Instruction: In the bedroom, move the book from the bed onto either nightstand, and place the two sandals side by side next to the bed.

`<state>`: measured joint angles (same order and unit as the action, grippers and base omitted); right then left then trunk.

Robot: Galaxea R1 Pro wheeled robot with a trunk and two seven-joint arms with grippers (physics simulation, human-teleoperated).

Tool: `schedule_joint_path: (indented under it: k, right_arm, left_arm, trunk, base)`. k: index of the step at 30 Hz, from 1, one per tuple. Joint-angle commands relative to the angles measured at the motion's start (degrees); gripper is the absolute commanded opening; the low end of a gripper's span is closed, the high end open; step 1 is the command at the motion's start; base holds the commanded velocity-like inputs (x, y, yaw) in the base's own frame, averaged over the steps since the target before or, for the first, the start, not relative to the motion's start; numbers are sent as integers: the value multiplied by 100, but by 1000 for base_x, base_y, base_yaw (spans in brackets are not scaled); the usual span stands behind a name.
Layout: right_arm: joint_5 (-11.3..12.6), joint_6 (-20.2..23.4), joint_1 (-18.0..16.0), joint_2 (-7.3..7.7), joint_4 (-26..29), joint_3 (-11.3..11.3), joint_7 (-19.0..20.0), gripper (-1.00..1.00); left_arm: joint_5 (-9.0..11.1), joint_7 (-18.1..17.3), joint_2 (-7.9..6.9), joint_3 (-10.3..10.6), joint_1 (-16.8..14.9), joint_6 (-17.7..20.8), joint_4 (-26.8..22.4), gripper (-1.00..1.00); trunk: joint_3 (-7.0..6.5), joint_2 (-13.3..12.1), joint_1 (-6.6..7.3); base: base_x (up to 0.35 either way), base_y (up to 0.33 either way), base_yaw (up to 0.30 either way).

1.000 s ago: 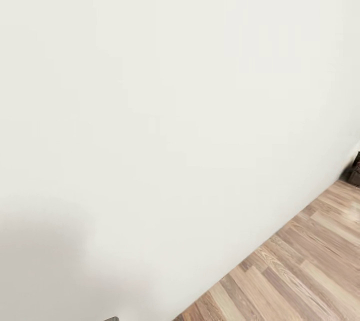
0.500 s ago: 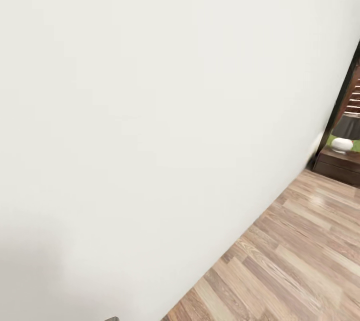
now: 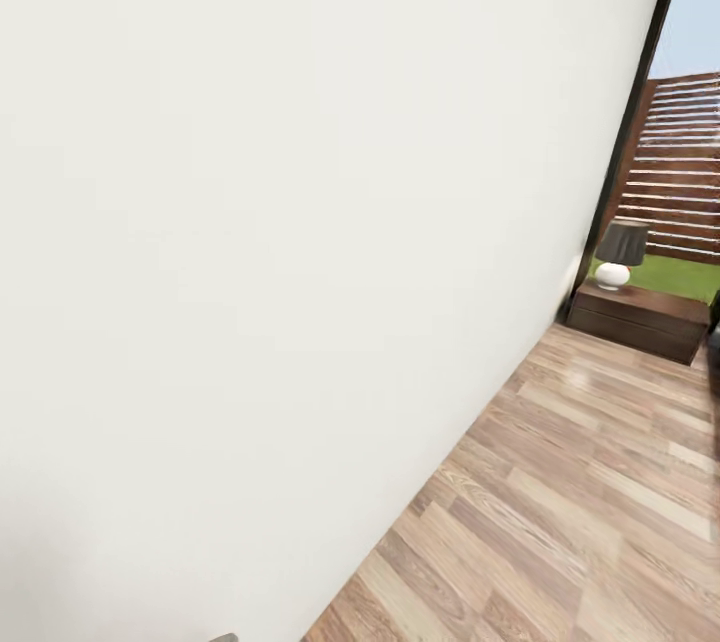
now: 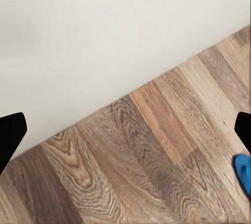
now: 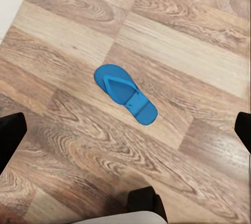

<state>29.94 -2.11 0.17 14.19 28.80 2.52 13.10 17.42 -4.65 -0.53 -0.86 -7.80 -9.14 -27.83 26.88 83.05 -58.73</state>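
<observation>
From the head view we face a plain white wall (image 3: 280, 222) that runs off to the right, with light wood-plank floor (image 3: 560, 512) along its foot. At the far end of the wall stands a low dark brown nightstand (image 3: 640, 319) with a small lamp (image 3: 619, 253) on top, white round base and dark shade. Behind it a tall black-framed window (image 3: 625, 137) opens on a slatted wooden fence (image 3: 685, 162), a strip of grass and blue sky.

In the left wrist view we look down at the seam where the wall meets the floor. The left claw (image 4: 125, 132) shows as two dark fingertips (image 4: 10, 132) at opposite edges of the picture, set wide apart with nothing between them but floor. A blue sandal (image 4: 243, 173) pokes in at the edge, just beside one fingertip; we cannot tell whether they touch.

In the right wrist view one blue sandal (image 5: 125, 94) lies flat on the planks, strap side up, lying slantwise across the planks. The right claw (image 5: 125, 130) is spread wide as well, its dark fingertips (image 5: 11, 135) at the two sides, the sandal lying on the floor beyond them, ungripped. A dark rounded part and a pale edge of the robot (image 5: 144, 203) sit at the edge nearest the camera.
</observation>
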Motion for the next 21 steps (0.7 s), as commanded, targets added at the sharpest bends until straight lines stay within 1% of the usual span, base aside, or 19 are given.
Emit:
schedule_joint_path:
  k: [1, 21]
  right_arm:
    - [56, -18, 1, 5, 3, 25, 7, 100]
    - [57, -18, 1, 5, 3, 27, 0, 100]
  left_arm:
    - [60, -45, 0, -9, -3, -9, 5, 100]
    - [60, -45, 0, -3, -3, -9, 5, 100]
  trunk:
    - [5, 3, 0]
    - [5, 3, 0]
  base:
    - [0, 0, -283]
    - [0, 0, -283]
